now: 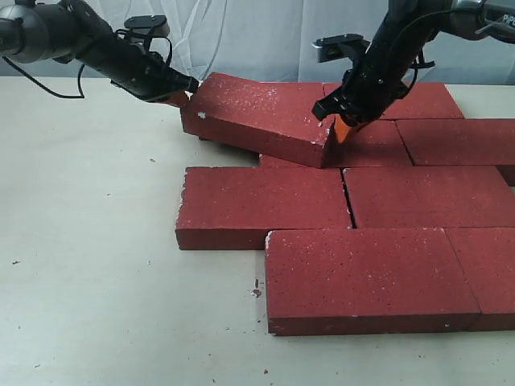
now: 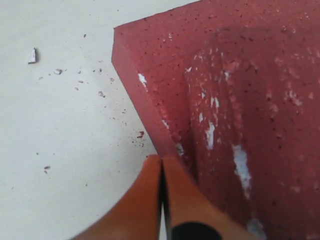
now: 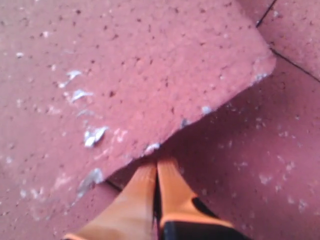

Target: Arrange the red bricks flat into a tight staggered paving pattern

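Several dark-red bricks lie flat in staggered rows (image 1: 265, 205) on the pale table. One loose brick (image 1: 261, 117) sits skewed and tilted, its right end resting on top of a laid brick (image 1: 366, 145). My left gripper (image 1: 183, 96) is shut, with its orange tips against that brick's left end (image 2: 150, 125). At the brick's right corner (image 3: 150, 100) is my right gripper (image 1: 342, 129), also shut, its tips (image 3: 156, 165) tucked under the raised edge above the brick beneath (image 3: 240, 165).
Pale table (image 1: 88, 241) lies open to the left and front, dotted with red crumbs and a small chip (image 2: 32, 56). A white curtain hangs behind. More bricks run off the right edge (image 1: 483, 141).
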Robot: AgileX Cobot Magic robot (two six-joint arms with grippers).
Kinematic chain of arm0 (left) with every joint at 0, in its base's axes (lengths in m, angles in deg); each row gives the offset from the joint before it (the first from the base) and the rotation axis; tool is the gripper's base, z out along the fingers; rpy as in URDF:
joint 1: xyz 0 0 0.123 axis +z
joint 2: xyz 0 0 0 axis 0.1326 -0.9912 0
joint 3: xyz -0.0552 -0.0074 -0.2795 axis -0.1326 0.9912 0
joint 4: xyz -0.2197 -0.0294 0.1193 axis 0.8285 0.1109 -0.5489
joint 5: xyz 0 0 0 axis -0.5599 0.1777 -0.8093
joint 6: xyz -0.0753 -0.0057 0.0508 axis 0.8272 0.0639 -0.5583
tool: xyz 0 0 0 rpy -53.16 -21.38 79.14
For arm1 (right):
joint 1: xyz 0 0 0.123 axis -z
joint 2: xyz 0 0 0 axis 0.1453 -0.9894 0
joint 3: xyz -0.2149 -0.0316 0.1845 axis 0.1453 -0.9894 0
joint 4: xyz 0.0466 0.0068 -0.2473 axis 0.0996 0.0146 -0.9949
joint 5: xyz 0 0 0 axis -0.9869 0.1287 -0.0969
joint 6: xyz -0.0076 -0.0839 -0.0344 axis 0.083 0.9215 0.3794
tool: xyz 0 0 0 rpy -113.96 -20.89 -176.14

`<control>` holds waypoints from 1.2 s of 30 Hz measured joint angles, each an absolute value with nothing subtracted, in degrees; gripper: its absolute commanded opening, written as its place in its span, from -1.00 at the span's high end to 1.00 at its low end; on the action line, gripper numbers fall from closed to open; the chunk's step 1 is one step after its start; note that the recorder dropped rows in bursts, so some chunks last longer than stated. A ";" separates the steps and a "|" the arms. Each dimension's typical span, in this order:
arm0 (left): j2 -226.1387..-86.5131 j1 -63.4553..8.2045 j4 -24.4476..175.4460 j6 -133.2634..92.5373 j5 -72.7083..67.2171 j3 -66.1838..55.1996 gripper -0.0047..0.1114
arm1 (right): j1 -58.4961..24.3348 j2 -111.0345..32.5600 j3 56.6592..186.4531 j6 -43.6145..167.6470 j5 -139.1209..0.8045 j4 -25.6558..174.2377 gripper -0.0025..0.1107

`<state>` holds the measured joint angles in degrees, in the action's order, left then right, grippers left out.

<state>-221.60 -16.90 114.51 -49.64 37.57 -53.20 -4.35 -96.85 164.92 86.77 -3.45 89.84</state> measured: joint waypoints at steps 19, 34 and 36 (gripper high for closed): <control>-213.20 -12.38 111.19 -49.33 46.80 -52.83 0.92 | -6.19 -97.74 168.43 89.53 -7.70 101.28 0.97; -198.03 0.12 104.88 -46.98 44.07 -31.54 0.92 | -19.70 -97.74 173.49 89.67 -17.89 101.28 0.97; -196.39 1.90 104.52 -46.86 43.02 -28.51 0.92 | -21.18 -98.29 173.77 89.67 -19.90 101.28 0.97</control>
<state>-196.39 1.90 104.52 -46.86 43.02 -28.51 -21.18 -98.29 173.77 89.67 -19.90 101.28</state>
